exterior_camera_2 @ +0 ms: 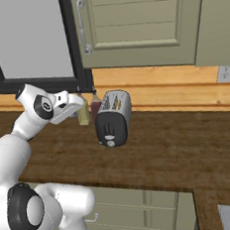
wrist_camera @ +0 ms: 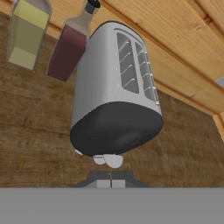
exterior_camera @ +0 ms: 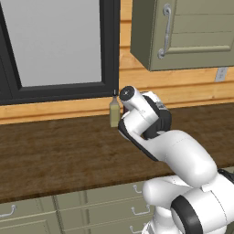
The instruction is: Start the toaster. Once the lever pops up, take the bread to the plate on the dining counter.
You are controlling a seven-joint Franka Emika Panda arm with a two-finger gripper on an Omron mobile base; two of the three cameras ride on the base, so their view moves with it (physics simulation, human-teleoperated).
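Tool [wrist_camera: 111,179] near one toaster [wrist_camera: 116,94], two bottles [wrist_camera: 65,46] behind

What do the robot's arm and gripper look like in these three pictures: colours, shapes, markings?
The arm is glossy white, built of rounded, bulbous segments with dark grey to black rings at the joints. No cables show, but small markings do at the wrist. The gripper ends in two small dark grey finger tips with paler faces.

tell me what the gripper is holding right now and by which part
Nothing is held. In the hand view the gripper has its two dark fingertips together, short of the boxy silver and dark grey toaster, with nothing between them.
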